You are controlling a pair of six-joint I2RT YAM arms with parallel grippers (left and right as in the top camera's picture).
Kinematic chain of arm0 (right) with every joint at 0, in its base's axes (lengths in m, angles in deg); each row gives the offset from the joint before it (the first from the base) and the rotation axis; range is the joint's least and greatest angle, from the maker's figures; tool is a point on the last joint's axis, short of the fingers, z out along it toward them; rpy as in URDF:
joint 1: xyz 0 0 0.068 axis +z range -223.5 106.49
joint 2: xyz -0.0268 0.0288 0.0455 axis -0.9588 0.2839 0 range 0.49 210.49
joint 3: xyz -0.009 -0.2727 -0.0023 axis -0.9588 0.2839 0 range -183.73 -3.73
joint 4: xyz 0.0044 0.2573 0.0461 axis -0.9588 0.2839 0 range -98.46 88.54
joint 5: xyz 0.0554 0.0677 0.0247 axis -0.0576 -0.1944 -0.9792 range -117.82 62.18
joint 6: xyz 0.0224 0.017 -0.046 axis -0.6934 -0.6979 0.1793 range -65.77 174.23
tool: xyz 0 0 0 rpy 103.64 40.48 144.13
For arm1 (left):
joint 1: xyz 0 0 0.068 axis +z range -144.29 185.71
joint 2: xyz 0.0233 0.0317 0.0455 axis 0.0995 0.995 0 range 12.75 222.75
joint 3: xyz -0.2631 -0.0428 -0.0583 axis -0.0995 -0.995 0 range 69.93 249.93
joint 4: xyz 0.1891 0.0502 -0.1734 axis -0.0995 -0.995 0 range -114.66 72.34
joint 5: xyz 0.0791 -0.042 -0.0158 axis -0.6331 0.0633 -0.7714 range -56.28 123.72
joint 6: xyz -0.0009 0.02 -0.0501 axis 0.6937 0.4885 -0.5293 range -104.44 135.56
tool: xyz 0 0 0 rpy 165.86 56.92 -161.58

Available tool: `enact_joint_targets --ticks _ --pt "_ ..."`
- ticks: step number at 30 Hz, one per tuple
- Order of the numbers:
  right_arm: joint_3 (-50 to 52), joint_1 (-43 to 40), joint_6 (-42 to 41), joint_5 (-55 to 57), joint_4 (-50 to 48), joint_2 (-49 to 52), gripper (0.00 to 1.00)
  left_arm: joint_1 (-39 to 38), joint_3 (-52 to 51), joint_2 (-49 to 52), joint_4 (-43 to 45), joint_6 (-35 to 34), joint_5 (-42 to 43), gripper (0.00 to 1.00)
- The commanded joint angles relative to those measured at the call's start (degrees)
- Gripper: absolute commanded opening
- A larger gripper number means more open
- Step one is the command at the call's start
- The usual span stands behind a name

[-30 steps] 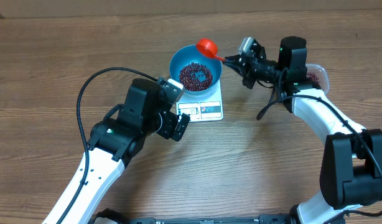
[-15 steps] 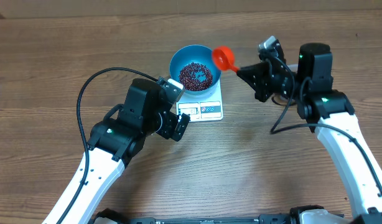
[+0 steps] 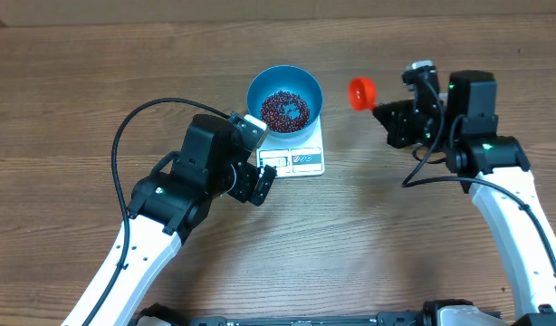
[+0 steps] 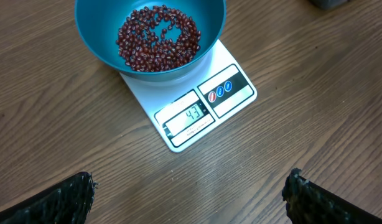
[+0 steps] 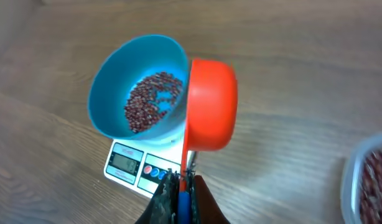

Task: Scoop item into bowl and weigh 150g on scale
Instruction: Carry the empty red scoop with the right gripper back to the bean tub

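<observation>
Beans point(image 4: 157, 37) lie as a loose layer in the bottom of the blue bowl point(image 4: 91, 37). The bowl sits on the far end of the white scale point(image 4: 241, 93), and the display point(image 4: 190, 116) at the near end reads 43.

Your right gripper point(image 5: 181, 186) is clamped tight on the thin handle of the red scoop point(image 3: 360, 91). The scoop hangs in the air to the right of the bowl, clear of its rim and not touching it. Its cup is tipped on its side with the handle running back toward the gripper. You can see into the cup from the overhead view, and it looks empty.

More beans show in the clear container point(image 5: 368, 180) at the right edge of the right wrist view.

Your left gripper point(image 4: 188, 205) stands near and just left of the scale's display end, jaws spread wide and holding nothing. The bowl is beyond it on the far side.
</observation>
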Motion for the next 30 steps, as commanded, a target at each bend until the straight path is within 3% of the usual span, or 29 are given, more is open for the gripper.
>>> enact_joint_targets --ticks 1,15,20,25,30 --pt "-0.09 -1.66 -2.12 -0.9 1.4 -0.81 0.04 0.09 0.0 0.26 0.17 -0.57 0.59 1.0" --pt "-0.09 -1.75 -2.23 -0.7 3.43 -0.81 0.04 0.09 0.0 0.26 0.2 -0.55 0.55 0.99" --pt "-0.09 -3.58 -10.75 6.78 3.17 -0.81 0.04 0.09 0.0 0.26 0.2 -0.57 0.57 1.0" --pt "-0.09 -6.43 -11.3 10.01 3.02 -0.81 0.04 0.09 0.0 0.26 0.2 -0.57 0.57 1.0" --pt "-0.09 -6.75 -11.28 27.71 3.65 -0.59 0.04 0.09 0.0 0.26 0.2 -0.57 0.57 1.0"
